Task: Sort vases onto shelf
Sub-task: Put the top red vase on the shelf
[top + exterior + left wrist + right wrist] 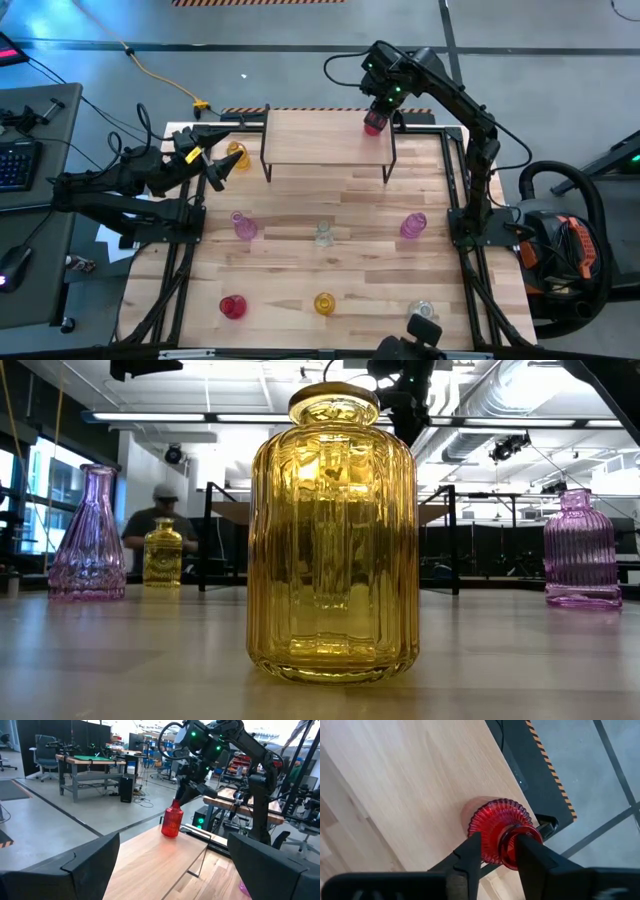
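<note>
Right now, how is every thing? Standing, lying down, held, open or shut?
Red vase, upright on the shelf, with the right gripper at its neck.
Left gripper, jaws open, empty.
Yellow vase, upright on the table beside the shelf.
Other six vases, upright on the table.

The worktop (300,270) is planked wood, pale and matt, with visible grain. The shelf (320,135) is a smooth, light wood board on thin black metal legs. The vases are translucent ribbed glass with a glossy finish: the yellow vase (332,535) shows bright reflections, and the red vase (502,837) has fluted sides. The right claw (497,857) has matt black fingers (470,857).
</note>
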Action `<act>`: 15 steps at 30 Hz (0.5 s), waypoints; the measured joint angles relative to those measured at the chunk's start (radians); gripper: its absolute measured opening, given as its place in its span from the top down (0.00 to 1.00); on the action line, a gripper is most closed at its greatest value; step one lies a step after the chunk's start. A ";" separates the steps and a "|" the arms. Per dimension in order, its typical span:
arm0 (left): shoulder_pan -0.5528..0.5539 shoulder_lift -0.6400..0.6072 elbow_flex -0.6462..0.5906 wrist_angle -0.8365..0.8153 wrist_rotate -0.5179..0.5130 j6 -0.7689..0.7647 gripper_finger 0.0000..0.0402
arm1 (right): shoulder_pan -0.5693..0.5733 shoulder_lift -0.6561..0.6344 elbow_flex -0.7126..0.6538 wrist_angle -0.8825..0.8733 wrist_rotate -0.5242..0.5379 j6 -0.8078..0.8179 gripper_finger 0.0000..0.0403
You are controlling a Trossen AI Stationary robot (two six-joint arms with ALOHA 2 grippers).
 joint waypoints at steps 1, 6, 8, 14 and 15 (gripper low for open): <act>0.000 0.000 0.000 0.000 0.000 0.001 0.10 | 0.000 0.000 0.000 0.001 -0.001 0.000 0.76; 0.000 0.000 0.000 0.000 0.000 0.008 0.10 | 0.000 0.000 0.000 0.009 -0.003 -0.002 0.75; 0.000 0.000 0.000 0.000 0.000 0.008 0.10 | 0.000 0.000 0.000 0.009 -0.003 -0.007 0.75; 0.000 0.000 0.000 0.000 0.000 0.008 0.10 | 0.000 0.000 0.001 0.010 -0.002 -0.010 0.75; 0.000 0.000 0.000 0.000 0.000 0.008 0.10 | 0.000 0.000 0.001 0.010 -0.002 -0.010 0.75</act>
